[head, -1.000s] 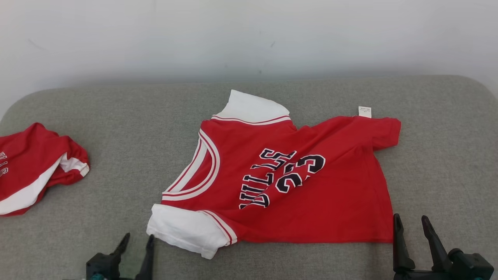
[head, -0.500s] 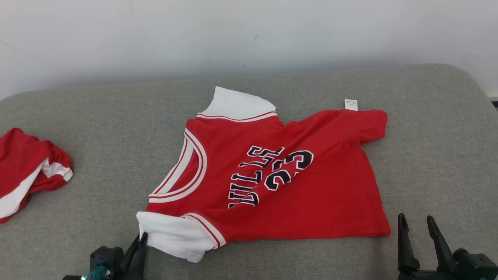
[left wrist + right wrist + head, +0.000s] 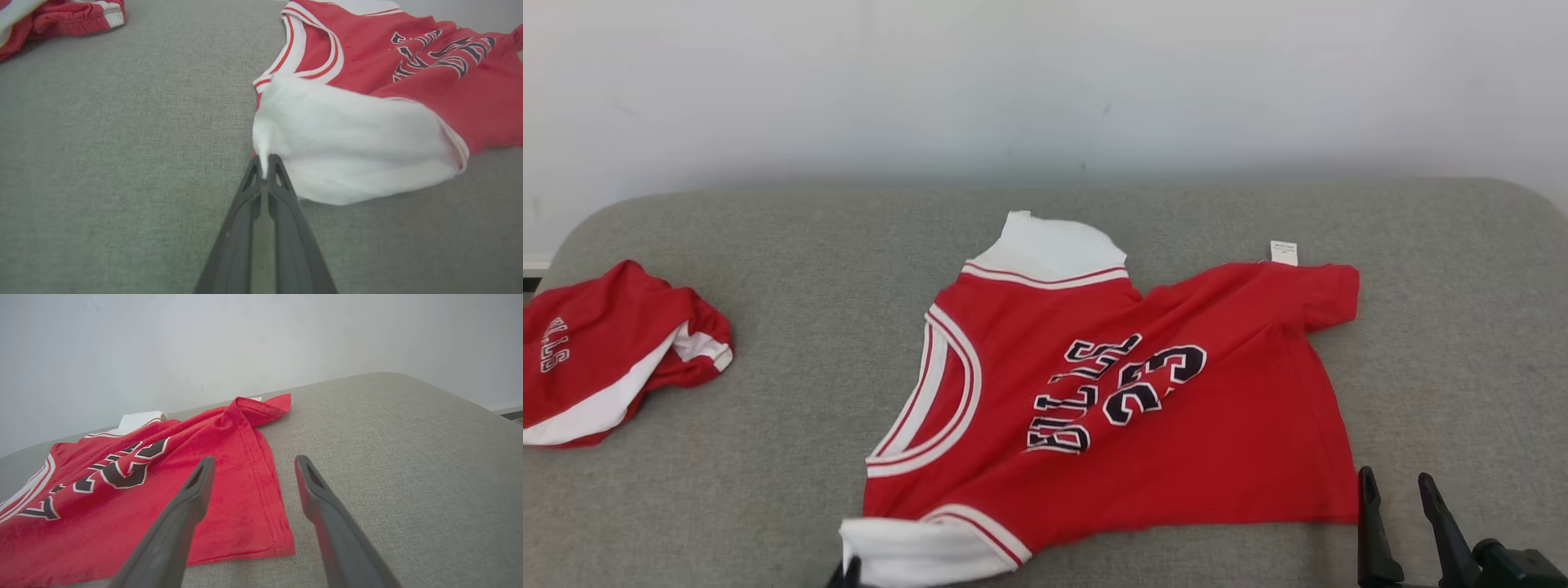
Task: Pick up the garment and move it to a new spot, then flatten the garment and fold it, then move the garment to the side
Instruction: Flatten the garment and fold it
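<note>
Dark fingers of the left gripper (image 3: pixel 265 162) are pinching together on the white sleeve (image 3: pixel 347 143) of the red jersey (image 3: pixel 1143 425). Its body is lying off toward 1 o'clock on the grey cushion (image 3: pixel 727 245), long axis 9-to-3. The right gripper (image 3: pixel 251 465), jaws apart, is hovering with the hem corner (image 3: pixel 282 549) at 11 o'clock, likely the nearer arm there.

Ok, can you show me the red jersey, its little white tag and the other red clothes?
red jersey (image 3: pixel 1217 457), head view, on the plain red body below the number.
white tag (image 3: pixel 1284 252), head view, middle of the tag at the hem.
crumpled red garment (image 3: pixel 621 318), head view, on its red top fold.
</note>
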`<state>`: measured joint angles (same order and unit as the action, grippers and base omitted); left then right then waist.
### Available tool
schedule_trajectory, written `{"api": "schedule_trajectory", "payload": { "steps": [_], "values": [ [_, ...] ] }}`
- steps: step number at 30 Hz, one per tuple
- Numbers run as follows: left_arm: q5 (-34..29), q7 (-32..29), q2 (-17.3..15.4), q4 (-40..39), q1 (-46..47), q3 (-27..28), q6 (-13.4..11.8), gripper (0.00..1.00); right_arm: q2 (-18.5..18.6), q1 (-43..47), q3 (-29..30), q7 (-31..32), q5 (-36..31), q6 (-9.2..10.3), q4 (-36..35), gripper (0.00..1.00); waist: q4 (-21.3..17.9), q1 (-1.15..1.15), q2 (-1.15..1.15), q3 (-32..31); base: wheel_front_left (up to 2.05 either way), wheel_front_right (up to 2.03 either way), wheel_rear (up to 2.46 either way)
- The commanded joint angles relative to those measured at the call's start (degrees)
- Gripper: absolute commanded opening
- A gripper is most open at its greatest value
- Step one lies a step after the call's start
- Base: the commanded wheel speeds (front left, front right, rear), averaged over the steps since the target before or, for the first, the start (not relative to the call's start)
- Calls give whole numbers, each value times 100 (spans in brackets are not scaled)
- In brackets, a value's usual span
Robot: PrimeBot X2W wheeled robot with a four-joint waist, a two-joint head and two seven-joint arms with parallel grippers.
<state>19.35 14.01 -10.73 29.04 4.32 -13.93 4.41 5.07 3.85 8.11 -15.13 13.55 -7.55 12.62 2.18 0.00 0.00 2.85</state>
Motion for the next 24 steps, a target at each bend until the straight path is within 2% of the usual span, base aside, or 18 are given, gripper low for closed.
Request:
{"api": "schedule_trajectory", "payload": {
  "steps": [1,4,5,6,7,13,17,22,24],
  "values": [
    [83,-67,42,-126,-232,17,-23,0,-19,68,7,-1,21,14,27,100,85,0,0,-40,0,0,0],
    [92,-200,27,-250,-486,-35,-78,0,-35,67,-50,-1,13,14,50,100,108,0,0,-46,0,0,0],
    [158,-181,73,-294,-529,3,-106,18,-34,57,-52,-1,14,14,55,100,117,0,0,-52,0,0,0],
    [146,-179,57,-305,-565,0,-116,85,-19,46,-55,-1,20,14,64,100,118,0,0,-55,0,0,0],
    [156,-164,47,-343,-584,14,-141,100,1,36,-59,-1,33,14,68,100,117,0,0,-53,0,0,0],
    [88,-115,-229,-1096,-521,260,-381,100,64,59,-17,-1,46,14,37,100,38,0,0,-36,0,0,0],
    [95,-427,-479,-1781,-373,414,-517,100,41,22,-35,-1,46,14,35,100,-71,0,0,41,0,0,0],
    [140,-1071,-700,-1895,-96,380,-464,100,-1,-156,-144,0,77,14,90,100,-352,0,0,213,0,0,0],
    [298,-1270,-659,-1775,1,381,-404,100,-21,-199,-157,-1,96,14,119,100,-472,0,0,286,0,0,0]
  ]
}}
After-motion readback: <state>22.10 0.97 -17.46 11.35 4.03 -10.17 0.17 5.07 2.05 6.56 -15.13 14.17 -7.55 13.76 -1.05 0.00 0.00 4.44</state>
